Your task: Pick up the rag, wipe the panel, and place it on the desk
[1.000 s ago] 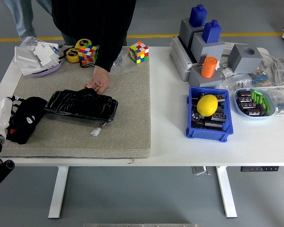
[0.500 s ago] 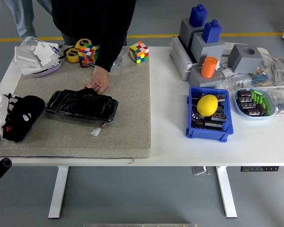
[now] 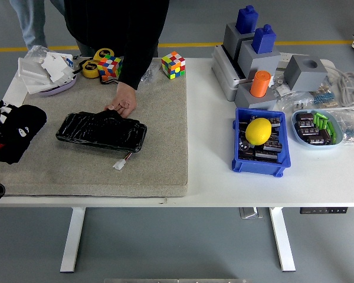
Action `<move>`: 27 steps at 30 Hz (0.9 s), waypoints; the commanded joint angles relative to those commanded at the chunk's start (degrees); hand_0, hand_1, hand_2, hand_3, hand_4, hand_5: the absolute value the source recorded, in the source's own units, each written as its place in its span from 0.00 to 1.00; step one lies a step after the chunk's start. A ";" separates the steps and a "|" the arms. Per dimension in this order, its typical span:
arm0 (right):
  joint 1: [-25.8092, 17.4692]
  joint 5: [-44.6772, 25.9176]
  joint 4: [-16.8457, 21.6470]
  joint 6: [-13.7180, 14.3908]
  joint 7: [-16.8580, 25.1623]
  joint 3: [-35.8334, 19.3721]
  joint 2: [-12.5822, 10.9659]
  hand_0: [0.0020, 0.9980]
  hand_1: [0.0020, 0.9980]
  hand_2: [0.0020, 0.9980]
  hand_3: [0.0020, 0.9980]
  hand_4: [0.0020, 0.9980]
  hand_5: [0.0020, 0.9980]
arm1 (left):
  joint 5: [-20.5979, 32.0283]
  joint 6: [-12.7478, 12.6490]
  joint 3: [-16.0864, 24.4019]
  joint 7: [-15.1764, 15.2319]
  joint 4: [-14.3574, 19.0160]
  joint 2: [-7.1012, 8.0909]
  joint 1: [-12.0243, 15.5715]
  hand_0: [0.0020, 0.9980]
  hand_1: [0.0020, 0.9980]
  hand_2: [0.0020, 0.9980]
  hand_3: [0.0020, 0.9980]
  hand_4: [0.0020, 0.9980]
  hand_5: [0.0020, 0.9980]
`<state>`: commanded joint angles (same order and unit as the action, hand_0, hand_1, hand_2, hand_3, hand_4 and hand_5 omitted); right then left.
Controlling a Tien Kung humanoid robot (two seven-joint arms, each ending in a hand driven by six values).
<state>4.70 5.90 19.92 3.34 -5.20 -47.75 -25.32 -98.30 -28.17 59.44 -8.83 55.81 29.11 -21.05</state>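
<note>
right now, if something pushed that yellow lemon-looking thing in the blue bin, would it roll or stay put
The yellow lemon looks rounded and smooth, so it would probably roll readily. It sits on top of dark parts inside the blue bin, whose walls would likely catch it. Perched that high, though, a firm push might send it over the rim.

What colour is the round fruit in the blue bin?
Yellow lemon, clearest in the head view.

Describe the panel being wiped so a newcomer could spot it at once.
On the grey felt mat covering the white table's left half lies a glossy black rectangular panel. A person's hand steadies its far edge. Only it trails a short wire with a white plug.
</note>
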 joint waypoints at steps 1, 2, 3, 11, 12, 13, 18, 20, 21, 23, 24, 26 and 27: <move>0.00 -0.01 -0.01 -0.02 0.02 0.01 0.02 0.73 0.66 0.68 0.62 1.00 0.59 | -0.23 0.21 0.07 -0.30 0.32 0.08 -0.24 0.22 0.15 0.38 0.65 0.72 0.00; -0.01 -0.02 -0.02 -0.04 0.04 0.01 0.03 0.73 0.66 0.68 0.62 1.00 0.59 | -0.33 0.34 0.12 -0.49 0.53 0.13 -0.40 0.22 0.15 0.38 0.65 0.72 0.00; -0.02 -0.06 -0.05 -0.06 0.06 0.01 0.06 0.73 0.66 0.68 0.62 1.00 0.59 | -0.31 0.53 0.31 -0.89 0.89 0.13 -0.71 0.22 0.15 0.38 0.65 0.72 0.00; 0.17 -0.18 -0.15 -0.03 0.16 0.07 0.01 0.73 0.66 0.68 0.62 1.00 0.59 | -0.64 0.99 0.26 -2.34 2.28 -0.78 -2.09 0.22 0.17 0.43 0.59 0.69 0.00; 0.19 -0.20 -0.15 -0.04 0.16 0.12 -0.02 0.73 0.66 0.68 0.62 1.00 0.59 | -0.63 1.01 0.16 -2.44 2.25 -0.98 -2.28 0.22 0.17 0.43 0.59 0.69 0.00; 0.20 -0.20 -0.15 -0.04 0.16 0.15 -0.03 0.73 0.66 0.68 0.62 1.00 0.59 | -0.68 1.02 0.08 -2.49 2.23 -1.13 -2.41 0.22 0.17 0.43 0.59 0.69 0.00; 0.28 -0.29 -0.10 -0.03 0.29 0.22 -0.11 0.73 0.66 0.68 0.62 1.00 0.59 | -0.64 0.70 -0.97 -2.52 1.89 -2.62 -3.08 0.22 0.16 0.43 0.59 0.69 0.00; 0.29 -0.35 -0.18 -0.07 0.23 0.48 -0.17 0.73 0.66 0.68 0.62 1.00 0.59 | -0.59 0.56 -0.91 -2.59 1.72 -3.27 -3.10 0.22 0.16 0.43 0.59 0.69 0.00; 0.27 -0.35 -0.18 -0.07 0.25 0.48 -0.19 0.73 0.66 0.68 0.62 1.00 0.59 | -0.69 0.50 -0.85 -2.58 1.68 -3.53 -3.10 0.22 0.16 0.43 0.59 0.69 0.00; 0.18 -0.40 -0.18 -0.09 0.28 0.53 -0.25 0.72 0.66 0.68 0.62 1.00 0.59 | -0.81 0.34 -1.15 -2.63 1.62 -4.10 -3.17 0.22 0.16 0.43 0.59 0.69 0.00; 0.18 -0.38 -0.20 -0.12 0.27 0.58 -0.27 0.72 0.66 0.68 0.62 1.00 0.59 | -1.00 0.30 -1.34 -2.71 1.58 -4.29 -3.27 0.22 0.16 0.43 0.59 0.69 0.00; 0.16 -0.51 -0.25 -0.12 0.30 0.70 -0.32 0.72 0.66 0.68 0.62 1.00 0.59 | -0.94 0.17 -1.65 -2.78 1.60 -4.59 -3.38 0.22 0.16 0.43 0.59 0.69 0.00; 0.17 -0.50 -0.25 -0.12 0.32 0.71 -0.34 0.72 0.66 0.68 0.62 1.00 0.59 | -1.05 0.11 -1.71 -2.96 1.62 -4.76 -3.44 0.22 0.16 0.43 0.59 0.69 0.00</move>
<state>4.87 5.40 19.67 3.22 -4.88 -47.04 -25.65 -99.35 -28.06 57.73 -11.78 57.43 24.35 -24.48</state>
